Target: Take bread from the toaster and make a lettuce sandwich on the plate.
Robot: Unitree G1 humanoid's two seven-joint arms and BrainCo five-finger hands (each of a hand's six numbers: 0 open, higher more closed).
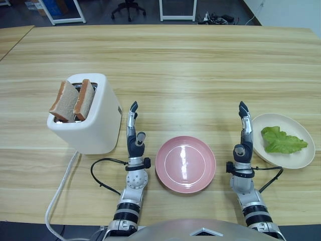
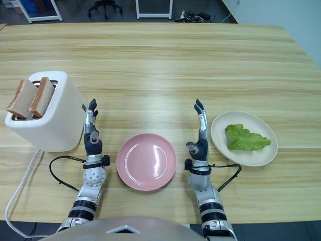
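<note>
2 robot hands (image 1: pixel 134 143) (image 1: pixel 244 145), 2 plates (image 1: pixel 173 173) (image 1: pixel 301 160), 2 slices (image 1: pixel 61 103) (image 1: pixel 85 99)

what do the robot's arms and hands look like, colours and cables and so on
The left hand and right hand are slim, with dark blue-black fingers and silvery metal parts. A black band rings each wrist, and a thin black cable loops out from it. The left wrist carries a round silver disc with small holes. The forearms are silver-grey with black rings.
</note>
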